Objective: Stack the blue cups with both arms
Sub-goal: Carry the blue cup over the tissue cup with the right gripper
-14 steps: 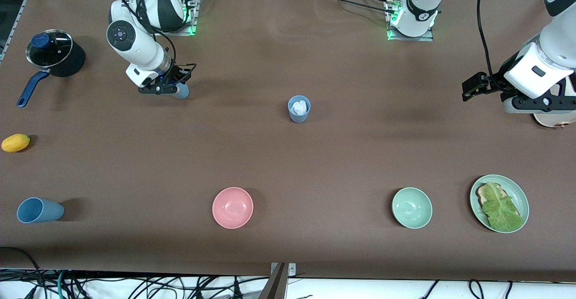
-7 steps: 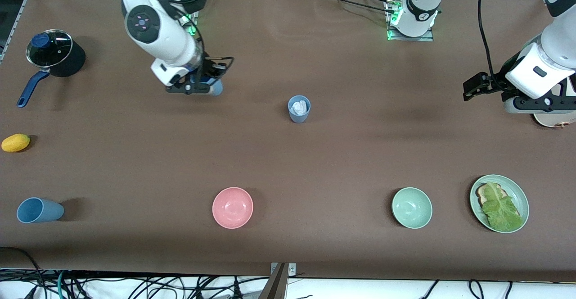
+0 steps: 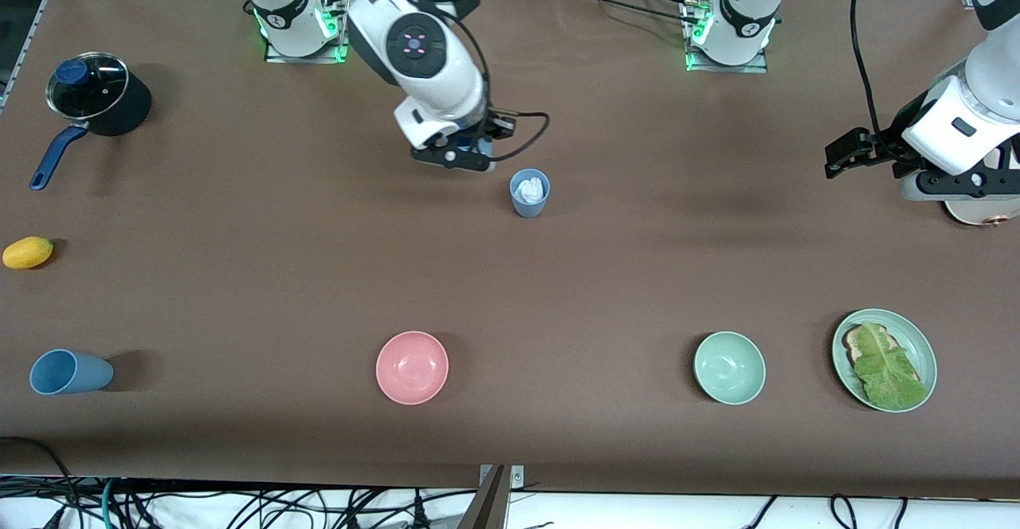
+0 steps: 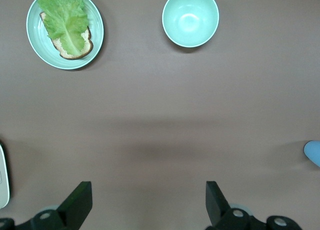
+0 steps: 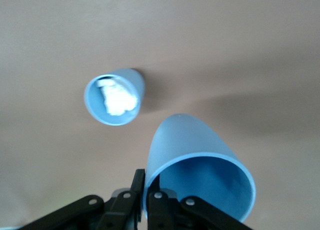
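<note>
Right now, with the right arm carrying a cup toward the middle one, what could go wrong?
1. The upright blue cup has a white crumpled wad inside; nesting may jam.
2. The right hand pinches the carried cup by its rim only, tilted; it could slip.
3. The left hand waits open, elsewhere.

My right gripper [image 5: 145, 200] is black and clamps a sky-blue cup [image 5: 200, 165]; my left gripper [image 4: 145, 210] is black too, both on white arms. The upright cup [image 3: 529, 192] is duller grey-blue with something white inside. The table [image 3: 558, 274] is plain brown. Along its front edge lie a blue cup [image 3: 68, 372], pink bowl [image 3: 412, 367], pale green bowl [image 3: 729, 367] and green plate [image 3: 924, 350].
</note>
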Available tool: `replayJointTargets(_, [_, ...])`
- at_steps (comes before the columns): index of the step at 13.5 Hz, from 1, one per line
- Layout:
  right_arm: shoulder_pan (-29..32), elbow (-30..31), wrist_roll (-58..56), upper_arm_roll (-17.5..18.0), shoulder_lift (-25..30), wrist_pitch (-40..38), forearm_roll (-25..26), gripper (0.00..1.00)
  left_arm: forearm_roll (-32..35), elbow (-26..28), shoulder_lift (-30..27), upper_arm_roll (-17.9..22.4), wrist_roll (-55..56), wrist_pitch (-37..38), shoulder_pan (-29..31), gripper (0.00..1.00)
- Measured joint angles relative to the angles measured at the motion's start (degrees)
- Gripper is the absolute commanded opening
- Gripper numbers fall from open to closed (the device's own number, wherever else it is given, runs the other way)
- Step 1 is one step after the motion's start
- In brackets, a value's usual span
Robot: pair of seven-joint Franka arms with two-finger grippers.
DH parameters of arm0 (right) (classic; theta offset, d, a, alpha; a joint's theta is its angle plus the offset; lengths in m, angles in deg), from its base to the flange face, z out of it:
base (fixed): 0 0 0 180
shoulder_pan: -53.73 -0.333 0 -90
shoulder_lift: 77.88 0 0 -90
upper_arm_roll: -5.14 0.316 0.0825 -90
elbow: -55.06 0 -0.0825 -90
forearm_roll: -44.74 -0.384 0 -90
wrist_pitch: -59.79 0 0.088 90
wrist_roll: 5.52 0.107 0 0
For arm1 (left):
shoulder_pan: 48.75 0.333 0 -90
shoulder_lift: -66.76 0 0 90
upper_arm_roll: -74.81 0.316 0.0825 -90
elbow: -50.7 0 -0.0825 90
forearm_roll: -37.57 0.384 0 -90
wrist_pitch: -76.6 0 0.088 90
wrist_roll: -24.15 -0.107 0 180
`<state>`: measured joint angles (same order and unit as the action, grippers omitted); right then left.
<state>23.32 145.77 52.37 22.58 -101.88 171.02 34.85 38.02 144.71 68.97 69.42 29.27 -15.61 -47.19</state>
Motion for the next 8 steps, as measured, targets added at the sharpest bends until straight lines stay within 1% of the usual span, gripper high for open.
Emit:
replayJointTargets(5, [-4.32, -12.33, 8.1, -0.3, -8.97, -0.16, 2.08, 0.0, 0.0, 0.11, -0.04, 0.02, 0.0, 0.04, 0.6, 1.0])
replayJointTargets(8, [-5.24, -15.49, 9.29, -0.62, -11.84, -0.3, 3.77, 0.0, 0.0, 0.12, -0.04, 0.02, -0.04, 0.05, 0.93, 1.0])
